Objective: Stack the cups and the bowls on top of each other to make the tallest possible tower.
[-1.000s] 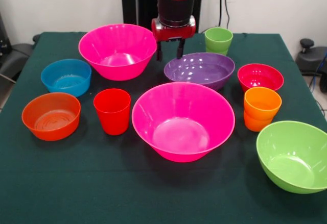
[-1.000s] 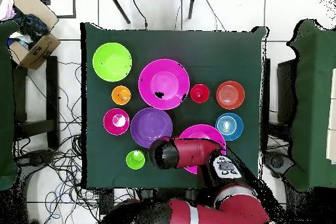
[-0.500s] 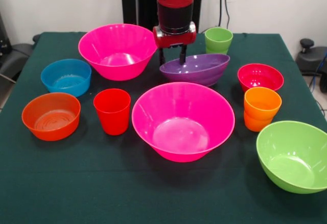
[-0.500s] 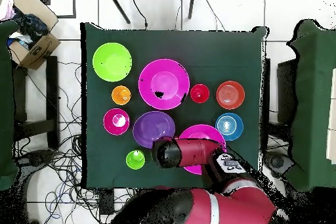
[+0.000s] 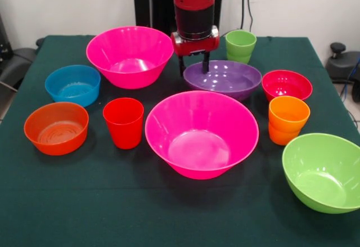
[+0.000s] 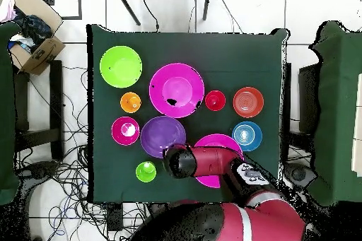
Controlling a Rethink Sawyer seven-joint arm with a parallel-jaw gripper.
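With the gripper [image 5: 194,66] straddling the far rim of the glossy purple plastic bowl [image 5: 225,79], which sits flat beside the green cup, fingers not visibly pinching it; seat deeper, clamp firmly, lift level.

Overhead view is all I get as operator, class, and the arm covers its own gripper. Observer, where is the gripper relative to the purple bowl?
Observer: In the front view, the gripper is down at the purple bowl's far rim, seemingly one finger inside and one outside.
Operator: Are the fingers closed on the rim?
Observer: No, the fingers stand apart, not pinching it.
Operator: Is the bowl lifted or tipped?
Observer: Neither; it looks level on the table.
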